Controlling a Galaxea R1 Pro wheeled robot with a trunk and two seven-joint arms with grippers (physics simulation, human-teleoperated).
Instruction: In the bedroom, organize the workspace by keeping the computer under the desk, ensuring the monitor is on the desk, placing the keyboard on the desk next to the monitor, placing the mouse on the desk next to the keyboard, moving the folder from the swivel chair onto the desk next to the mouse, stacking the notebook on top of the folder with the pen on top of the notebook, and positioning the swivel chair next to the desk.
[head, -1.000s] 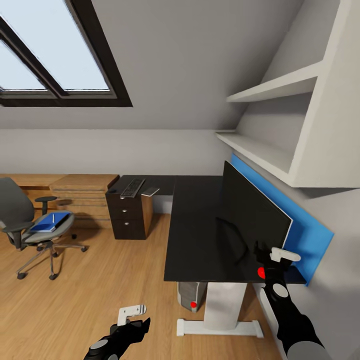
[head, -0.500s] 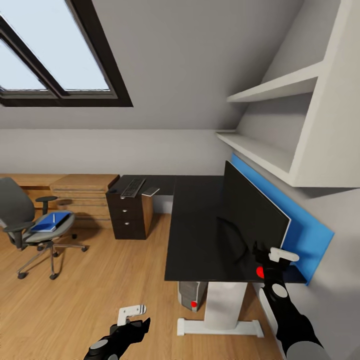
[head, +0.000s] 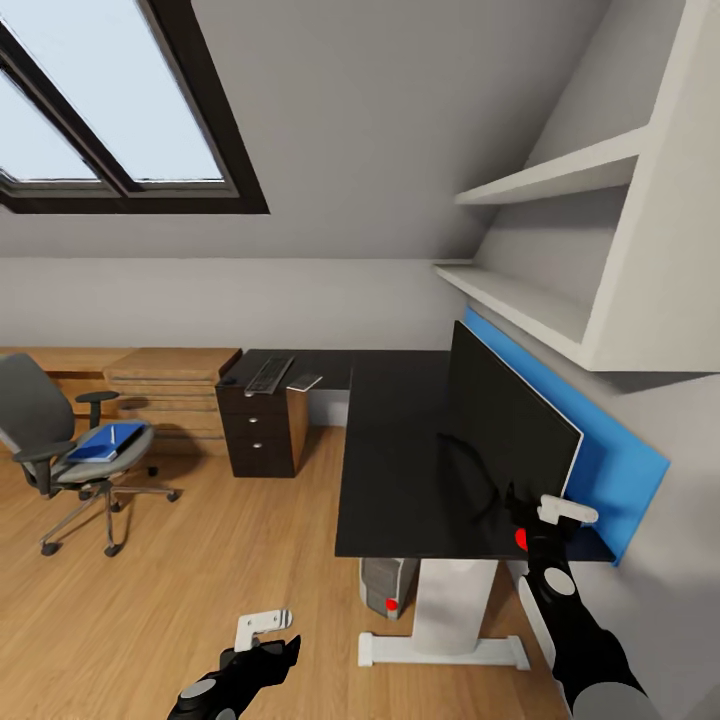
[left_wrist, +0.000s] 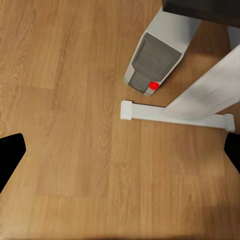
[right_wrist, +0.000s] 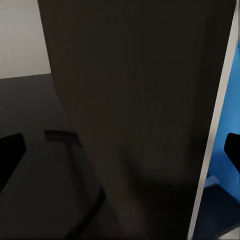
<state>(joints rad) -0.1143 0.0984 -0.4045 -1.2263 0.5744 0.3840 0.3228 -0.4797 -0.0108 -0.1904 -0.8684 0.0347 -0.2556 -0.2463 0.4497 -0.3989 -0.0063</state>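
Already set: monitor (head: 510, 440) upright near counter's (head: 400, 470) front right corner, right end effector (head: 545, 520) open beside it, gripping nothing.

Attic room, sloped grey ceiling (head: 400, 130) with black-framed skylight (head: 110, 110) upper left, daylight through it. Grey back wall (head: 250, 300) mid-frame. Light wood plank floor (head: 200, 560) across the bottom. White wall shelves (head: 560, 170) upper right. Light wooden cabinets (head: 165, 385) at left centre against the wall.
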